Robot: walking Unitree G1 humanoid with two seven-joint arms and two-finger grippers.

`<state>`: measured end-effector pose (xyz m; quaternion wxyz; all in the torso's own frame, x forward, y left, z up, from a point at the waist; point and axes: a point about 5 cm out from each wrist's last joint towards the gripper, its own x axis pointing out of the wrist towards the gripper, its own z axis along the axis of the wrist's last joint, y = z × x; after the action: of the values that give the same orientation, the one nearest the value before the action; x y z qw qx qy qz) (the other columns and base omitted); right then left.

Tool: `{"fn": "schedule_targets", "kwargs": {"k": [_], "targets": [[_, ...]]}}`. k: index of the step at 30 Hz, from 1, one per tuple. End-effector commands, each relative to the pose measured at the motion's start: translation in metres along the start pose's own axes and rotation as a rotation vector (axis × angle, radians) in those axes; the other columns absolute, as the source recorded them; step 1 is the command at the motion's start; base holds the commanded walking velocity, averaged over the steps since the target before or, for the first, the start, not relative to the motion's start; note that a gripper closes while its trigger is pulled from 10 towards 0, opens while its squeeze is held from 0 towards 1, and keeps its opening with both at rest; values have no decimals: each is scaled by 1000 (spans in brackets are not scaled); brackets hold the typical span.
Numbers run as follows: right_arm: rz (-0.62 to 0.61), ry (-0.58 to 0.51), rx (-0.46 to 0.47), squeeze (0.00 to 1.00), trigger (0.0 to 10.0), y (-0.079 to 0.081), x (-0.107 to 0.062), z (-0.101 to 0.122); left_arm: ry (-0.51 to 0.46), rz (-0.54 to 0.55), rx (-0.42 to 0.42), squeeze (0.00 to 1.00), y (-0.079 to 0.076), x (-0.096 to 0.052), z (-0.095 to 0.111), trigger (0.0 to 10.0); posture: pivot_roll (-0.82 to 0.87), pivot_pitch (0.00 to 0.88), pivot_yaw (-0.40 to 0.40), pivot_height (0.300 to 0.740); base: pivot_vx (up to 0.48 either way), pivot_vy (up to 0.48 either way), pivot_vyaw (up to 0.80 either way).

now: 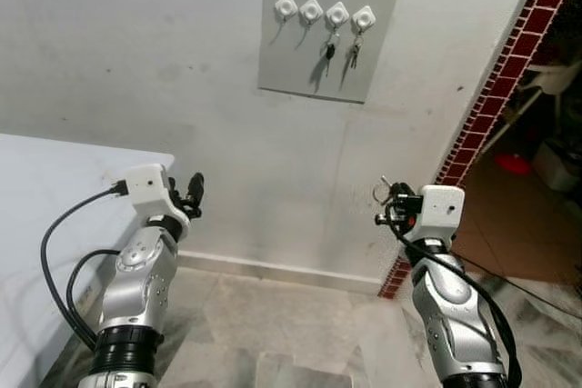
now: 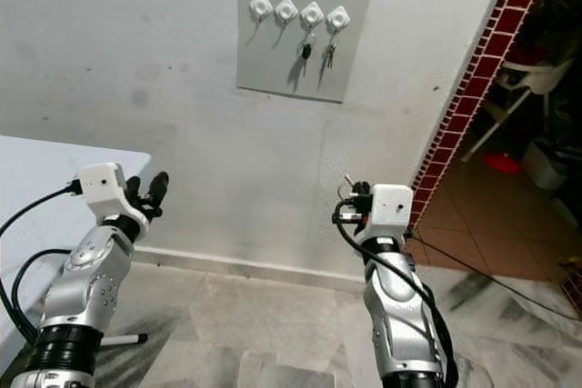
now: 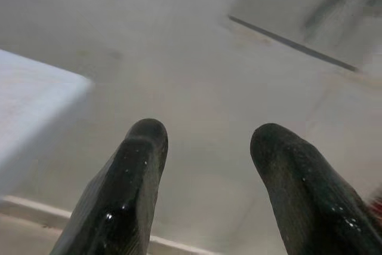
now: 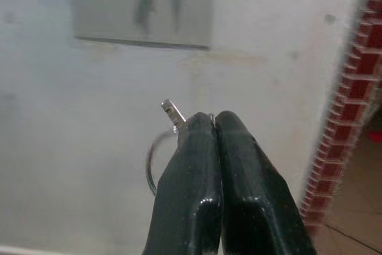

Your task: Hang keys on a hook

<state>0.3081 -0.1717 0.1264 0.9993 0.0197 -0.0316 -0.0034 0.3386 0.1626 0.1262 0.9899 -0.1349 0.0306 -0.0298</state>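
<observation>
Keys (image 4: 162, 147) pinched in right gripper (image 4: 213, 125) tips.

Both arms raised at chest height, forearms angled up toward the wall.

Left gripper (image 1: 193, 190) — black fingers (image 3: 128, 183) spread apart, holding nothing. Right gripper (image 4: 213, 125) — fingers pressed together, pinching a key ring (image 4: 154, 162); wrist level, pointed forward.
</observation>
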Motion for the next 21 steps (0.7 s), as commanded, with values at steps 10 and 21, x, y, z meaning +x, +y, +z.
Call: {"fn": "schedule_targets", "kwargs": {"k": [10, 21], "targets": [[8, -9, 15, 0, 10000, 6, 1, 3, -8, 18, 21, 0, 7, -1, 7, 10000, 25, 0, -50, 740, 0, 375, 0], [9, -20, 13, 0, 10000, 6, 1, 5, -8, 17, 41, 0, 6, -1, 7, 10000, 28, 0, -49, 740, 0, 136, 0]]}}
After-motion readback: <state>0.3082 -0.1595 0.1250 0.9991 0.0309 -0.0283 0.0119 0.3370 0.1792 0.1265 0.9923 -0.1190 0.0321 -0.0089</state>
